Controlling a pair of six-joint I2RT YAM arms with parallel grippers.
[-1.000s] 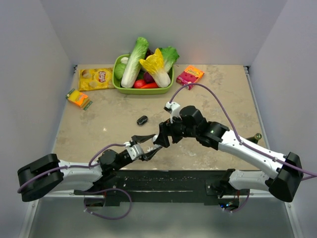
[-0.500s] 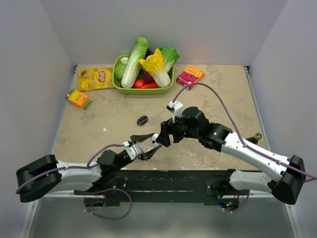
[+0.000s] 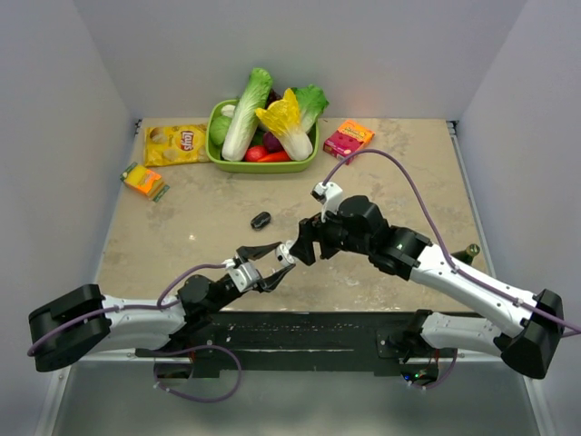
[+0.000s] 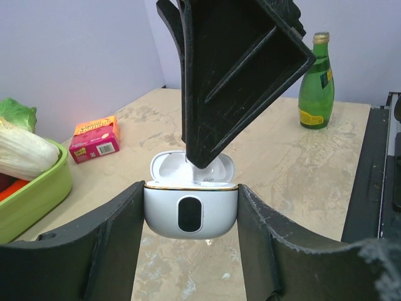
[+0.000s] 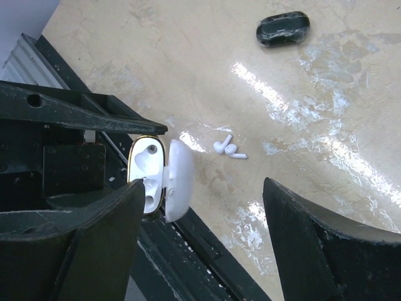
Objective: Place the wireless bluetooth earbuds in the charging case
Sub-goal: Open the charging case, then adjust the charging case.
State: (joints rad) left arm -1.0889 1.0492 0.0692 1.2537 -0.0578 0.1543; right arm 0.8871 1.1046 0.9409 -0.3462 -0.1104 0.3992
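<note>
Left gripper (image 4: 191, 194) clamping charging case (image 4: 191, 216), lid hanging open, at table's near edge. Right gripper (image 5: 203, 188) gaping, empty, one finger dipping at lid (touching? hard to tell). It is risking levering smooth, rounded case askew. Earbuds (image 5: 229, 149) lying loose on glossy marbled table (image 5: 351, 94): tiny, slick, stemmed, likely skidding when pinched.

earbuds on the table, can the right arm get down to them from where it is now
Probably not. The right gripper is open at the case, to the right of the earbuds, which lie bare on the table. The charging case, held in the left gripper, is in the way above them.
</note>
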